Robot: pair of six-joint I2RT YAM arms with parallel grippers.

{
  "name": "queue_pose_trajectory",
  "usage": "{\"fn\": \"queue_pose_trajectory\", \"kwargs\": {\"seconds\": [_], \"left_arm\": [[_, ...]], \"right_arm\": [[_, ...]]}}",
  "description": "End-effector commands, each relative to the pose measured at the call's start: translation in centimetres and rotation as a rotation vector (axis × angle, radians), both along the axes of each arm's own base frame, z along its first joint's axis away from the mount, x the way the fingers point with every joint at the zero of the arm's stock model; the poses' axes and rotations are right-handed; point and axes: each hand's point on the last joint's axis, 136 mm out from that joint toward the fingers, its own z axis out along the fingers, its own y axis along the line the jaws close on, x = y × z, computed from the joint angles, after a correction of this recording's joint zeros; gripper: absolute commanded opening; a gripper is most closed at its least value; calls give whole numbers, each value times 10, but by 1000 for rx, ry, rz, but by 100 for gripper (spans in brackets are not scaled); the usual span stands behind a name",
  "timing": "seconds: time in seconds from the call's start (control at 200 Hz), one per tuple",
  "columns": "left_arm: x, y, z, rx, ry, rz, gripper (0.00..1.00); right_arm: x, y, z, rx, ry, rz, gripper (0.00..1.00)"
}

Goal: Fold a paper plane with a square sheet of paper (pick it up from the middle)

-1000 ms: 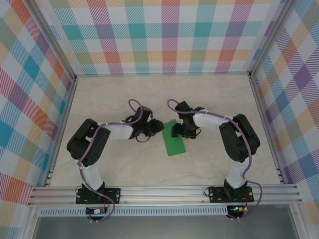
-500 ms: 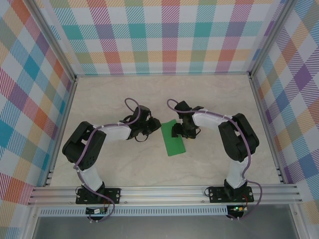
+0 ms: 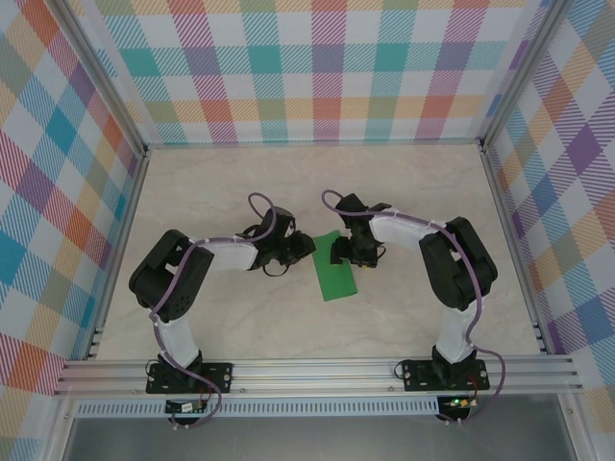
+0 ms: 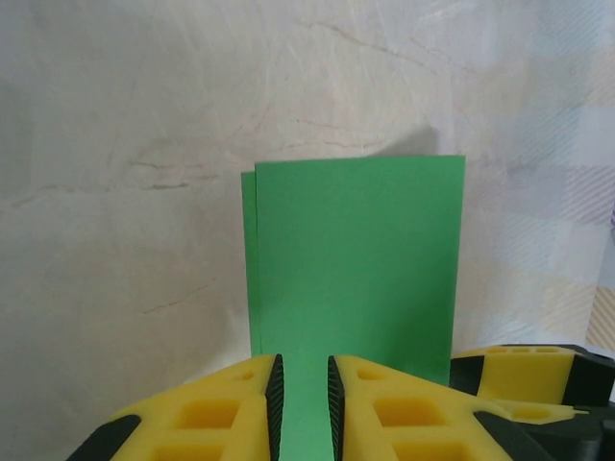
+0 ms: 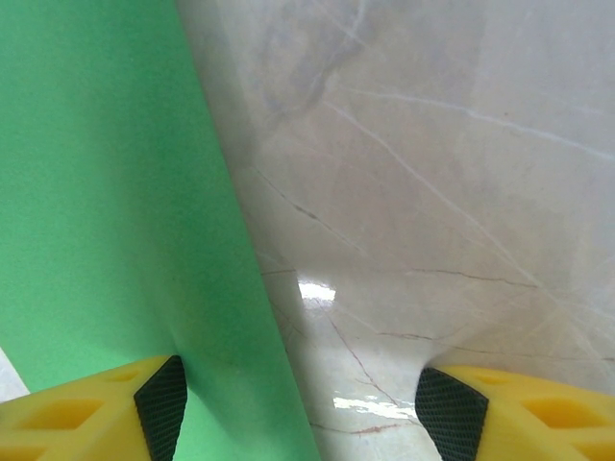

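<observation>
lying flat on the pale marbled table, the bright-green square sheet of paper is only folded in half; nose and wing folds remain. the left gripper is narrowed over it, and i cannot tell if it pinches; the right gripper is spread wide.

One sheet of green paper is counted at the centre of the top view. Two layers of it are seen at its left edge in the left wrist view. Two arms are counted: the left arm at centre left and the right arm at centre right. One gripper is carried by each, so two are counted: the left gripper and the right gripper. Two yellow fingers are seen along the bottom of the left wrist view, and two more along the bottom of the right wrist view. Two purple cables and two black base plates are counted. One marbled table and three plaid walls are seen.
</observation>
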Motion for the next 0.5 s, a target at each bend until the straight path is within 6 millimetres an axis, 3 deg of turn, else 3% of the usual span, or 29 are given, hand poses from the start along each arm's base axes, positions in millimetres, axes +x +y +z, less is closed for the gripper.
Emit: {"fn": "queue_pose_trajectory", "kwargs": {"seconds": [0.0, 0.5], "left_arm": [[2, -16, 9, -35, -24, -45, 21], [5, -13, 10, -6, -35, -30, 20]], "right_arm": [[-35, -11, -77, -57, 158, 13, 72], [-37, -14, -82, -67, 147, 64, 71]]}}
